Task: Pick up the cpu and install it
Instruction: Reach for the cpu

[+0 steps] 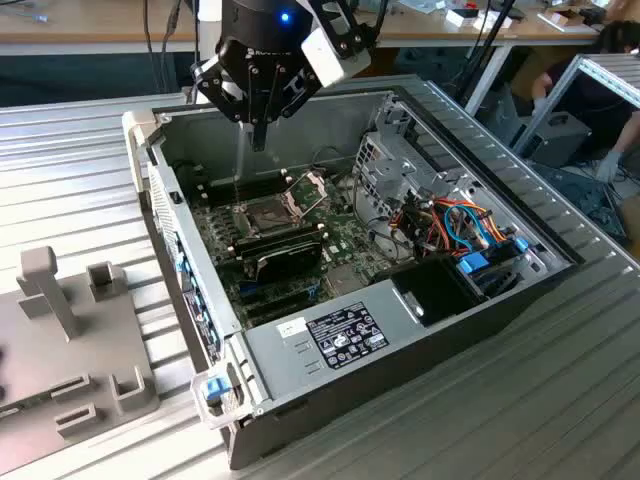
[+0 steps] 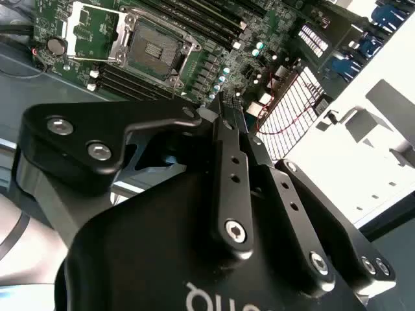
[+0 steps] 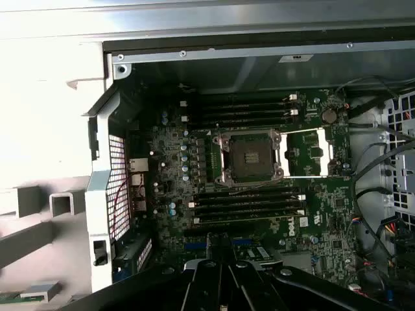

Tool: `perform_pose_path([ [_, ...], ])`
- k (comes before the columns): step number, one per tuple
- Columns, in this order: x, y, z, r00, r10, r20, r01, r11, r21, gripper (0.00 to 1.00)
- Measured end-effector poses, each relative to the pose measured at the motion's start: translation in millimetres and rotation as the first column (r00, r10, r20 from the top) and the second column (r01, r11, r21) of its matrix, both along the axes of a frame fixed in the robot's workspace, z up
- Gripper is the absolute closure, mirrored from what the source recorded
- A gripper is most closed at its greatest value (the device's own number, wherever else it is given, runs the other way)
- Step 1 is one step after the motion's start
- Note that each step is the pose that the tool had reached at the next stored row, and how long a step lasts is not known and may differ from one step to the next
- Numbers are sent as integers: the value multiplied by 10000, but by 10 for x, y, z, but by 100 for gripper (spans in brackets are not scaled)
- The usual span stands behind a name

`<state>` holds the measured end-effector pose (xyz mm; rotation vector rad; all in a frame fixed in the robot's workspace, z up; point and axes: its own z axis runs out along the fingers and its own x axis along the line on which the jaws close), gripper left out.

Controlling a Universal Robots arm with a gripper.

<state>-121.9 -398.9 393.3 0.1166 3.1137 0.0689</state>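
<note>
Cpu not yet seated in bare socket (image 3: pixel 249 155), socket frame (image 3: pixel 305 131) hinged aside to admit it, gripper (image 1: pixel 258 140) poised above socket, jaws closed, grasp of anything impossible to tell

White print covers a black label (image 1: pixel 346 335) on the power supply (image 1: pixel 280 362), seemingly too small to read. A white mark (image 3: pixel 293 226) sits on the motherboard (image 3: pixel 337 240). White letters on the gripper (image 2: pixel 219 103) body are cut off.

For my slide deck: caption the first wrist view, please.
Gripper poised over the open computer case, motherboard socket empty, its hinged frame swung open.
</note>
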Motion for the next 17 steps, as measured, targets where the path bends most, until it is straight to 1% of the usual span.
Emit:
perform_pose_path([
  [6,-5,0,0,10000,0,1,0,10000,-1,89],
  [17,-43,0,0,10000,-2,0,2,10000,1,89],
])
